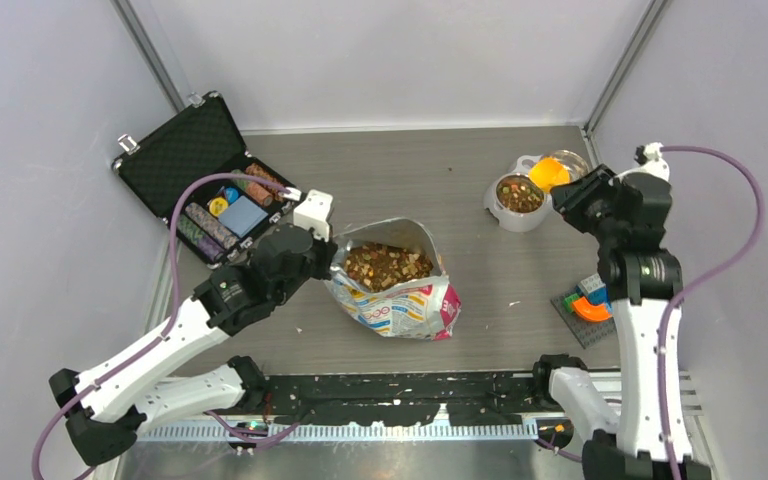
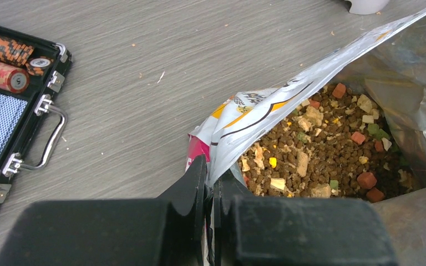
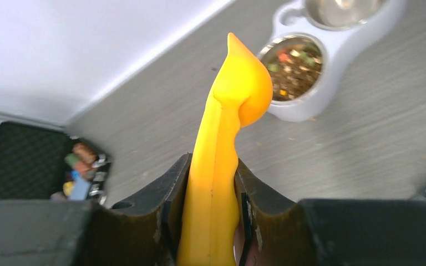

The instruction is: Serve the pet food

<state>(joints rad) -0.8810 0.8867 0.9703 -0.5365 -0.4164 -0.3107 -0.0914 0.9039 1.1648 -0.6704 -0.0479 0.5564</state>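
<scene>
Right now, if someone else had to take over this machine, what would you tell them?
Left hand: shut on the rim of the open bag.
Right hand: shut on the yellow scoop, held by the feeding dish.
Pet food: mostly in the bag; some already in one bowl of the dish.
Left to do: other bowl looks empty; maybe more scoops, then put the scoop down and release the bag.
</scene>
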